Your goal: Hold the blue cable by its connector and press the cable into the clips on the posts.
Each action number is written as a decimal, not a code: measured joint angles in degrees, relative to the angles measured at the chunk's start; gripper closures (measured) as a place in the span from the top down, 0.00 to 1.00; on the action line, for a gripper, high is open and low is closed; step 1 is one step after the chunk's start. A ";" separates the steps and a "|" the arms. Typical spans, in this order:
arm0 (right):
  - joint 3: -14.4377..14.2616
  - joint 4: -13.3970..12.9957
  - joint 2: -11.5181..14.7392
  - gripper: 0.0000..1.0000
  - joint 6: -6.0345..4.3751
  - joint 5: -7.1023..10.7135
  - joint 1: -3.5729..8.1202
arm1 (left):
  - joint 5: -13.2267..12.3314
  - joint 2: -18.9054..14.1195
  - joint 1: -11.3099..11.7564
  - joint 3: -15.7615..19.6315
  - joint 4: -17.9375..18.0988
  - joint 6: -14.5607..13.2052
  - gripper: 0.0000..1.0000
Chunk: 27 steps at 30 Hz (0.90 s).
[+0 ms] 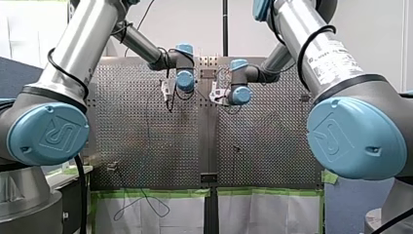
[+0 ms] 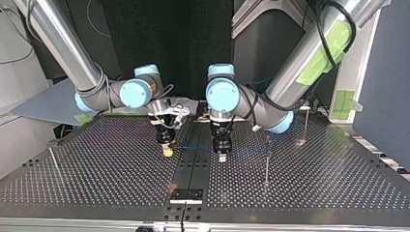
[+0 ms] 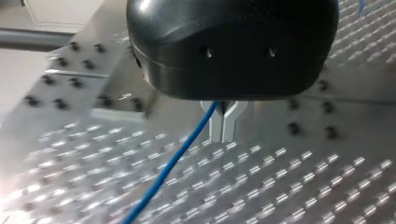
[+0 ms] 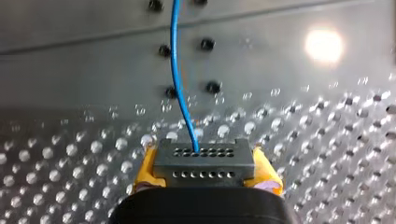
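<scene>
Perforated table (image 2: 96, 179), UR-logo arm caps (image 1: 48, 134); right gripper (image 4: 205, 171) tight on grey connector (image 4: 204, 161), left gripper (image 3: 223, 122) tight on blue cable (image 3: 173, 161).

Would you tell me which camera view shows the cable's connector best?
The right wrist view: the connector fills the gap between the yellow pads, the blue cable leaving its upper row of holes. In the top view it is too small to tell at my right gripper. The other two do not show it.
</scene>
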<state>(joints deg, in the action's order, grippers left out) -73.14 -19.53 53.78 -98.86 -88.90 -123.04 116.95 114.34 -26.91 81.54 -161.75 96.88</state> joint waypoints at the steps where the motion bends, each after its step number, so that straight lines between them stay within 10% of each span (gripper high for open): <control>1: -0.58 -0.53 0.11 0.00 0.02 -0.01 0.20 | 0.06 0.56 -0.41 0.00 0.14 0.16 0.00; 27: -15.05 -12.52 3.16 0.00 0.24 -0.05 3.91 | 4.76 8.32 -9.68 0.09 3.50 1.94 0.00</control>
<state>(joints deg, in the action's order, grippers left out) -88.19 -32.04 56.95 -98.62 -88.96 -119.13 121.72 122.66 -36.59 81.63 -158.25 98.82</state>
